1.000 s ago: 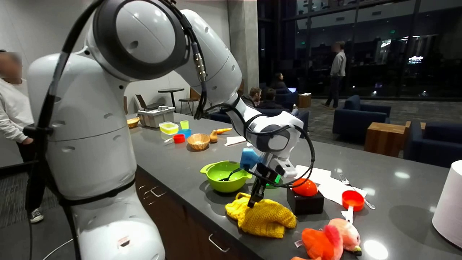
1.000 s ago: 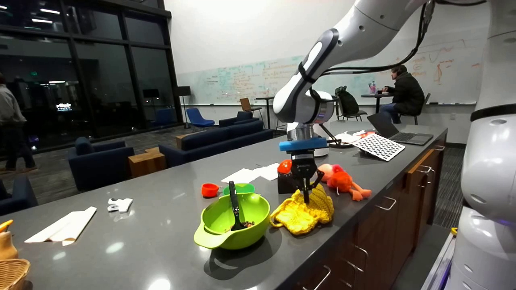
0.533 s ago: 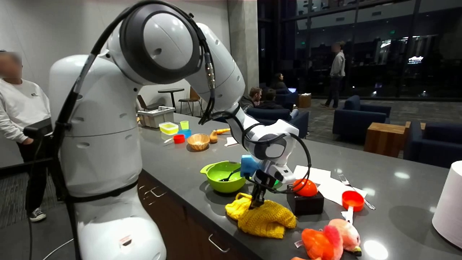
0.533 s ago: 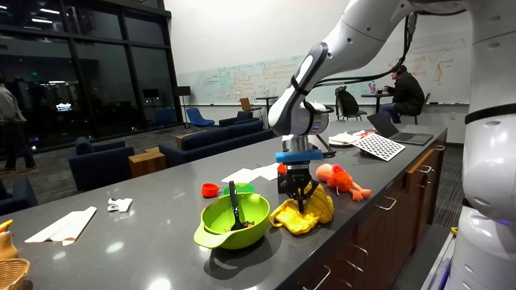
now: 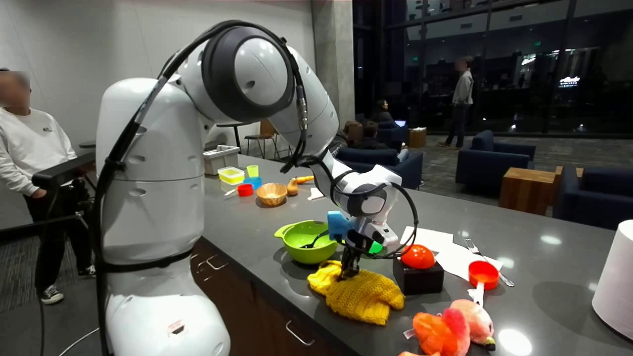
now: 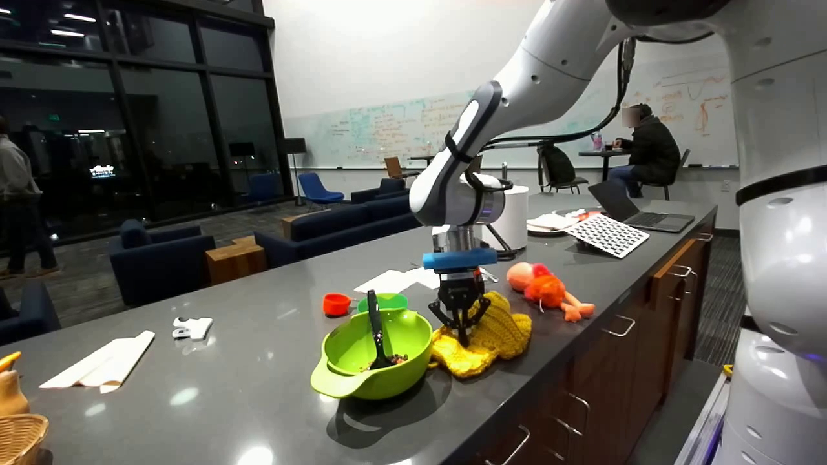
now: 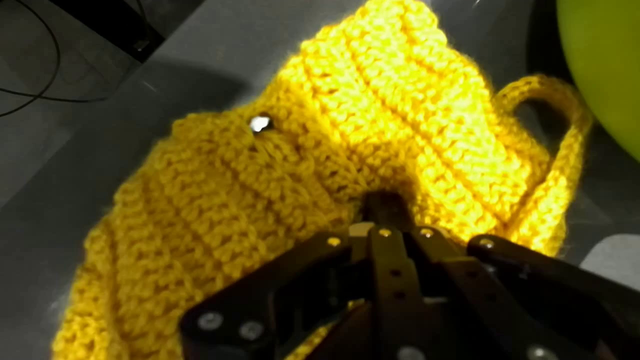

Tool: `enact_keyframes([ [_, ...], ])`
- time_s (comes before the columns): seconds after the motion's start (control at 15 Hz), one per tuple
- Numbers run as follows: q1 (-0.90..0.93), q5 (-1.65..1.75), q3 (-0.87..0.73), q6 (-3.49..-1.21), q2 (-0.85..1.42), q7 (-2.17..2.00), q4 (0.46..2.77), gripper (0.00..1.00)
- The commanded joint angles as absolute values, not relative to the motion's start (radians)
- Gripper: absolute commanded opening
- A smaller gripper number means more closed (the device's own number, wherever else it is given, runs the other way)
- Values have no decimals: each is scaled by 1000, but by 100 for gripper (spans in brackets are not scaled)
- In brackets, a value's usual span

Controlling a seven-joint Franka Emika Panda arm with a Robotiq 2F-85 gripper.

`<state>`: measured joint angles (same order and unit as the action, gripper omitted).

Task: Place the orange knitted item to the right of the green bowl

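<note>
Fingers (image 6: 463, 333): ends lost in the yellow-orange knitted piece (image 7: 225, 200); grip on it can't be read. Wrist view: lime-green bowl (image 7: 607, 75), right of fingers, cut by edge. In an exterior view: smaller green bowl (image 5: 376, 247) beyond fingers, mostly covered; plush toy (image 5: 440, 332) right of fingers, clipped at bottom.

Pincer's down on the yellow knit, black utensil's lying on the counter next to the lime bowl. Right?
Not the utensil: the black utensil is in the lime-green bowl, its handle sticking up above the rim, not beside it; both exterior views show it in there. The rest holds: the pincer is down on the yellow knit.
</note>
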<state>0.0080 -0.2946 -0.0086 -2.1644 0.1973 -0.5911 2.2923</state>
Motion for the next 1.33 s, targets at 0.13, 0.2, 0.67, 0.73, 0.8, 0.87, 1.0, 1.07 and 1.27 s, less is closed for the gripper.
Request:
enact_keyframes([
  [0.13, 41, -330, 23, -2140, 289, -543, 2185, 0],
  [0.2, 46, -331, 26, -2134, 297, -538, 2172, 0],
  [0.67, 67, -277, 15, -2093, 302, -556, 2120, 31],
  [0.73, 71, -247, 6, -2085, 281, -574, 2122, 36],
  [0.8, 75, -216, -3, -2078, 269, -592, 2121, 44],
  [0.87, 76, -181, -14, -2062, 248, -611, 2123, 49],
  [1.0, 75, -116, -31, -2029, 219, -653, 2122, 62],
  [1.07, 74, -83, -40, -2008, 200, -678, 2122, 69],
  [1.27, 65, 7, -59, -1956, 154, -746, 2119, 91],
])
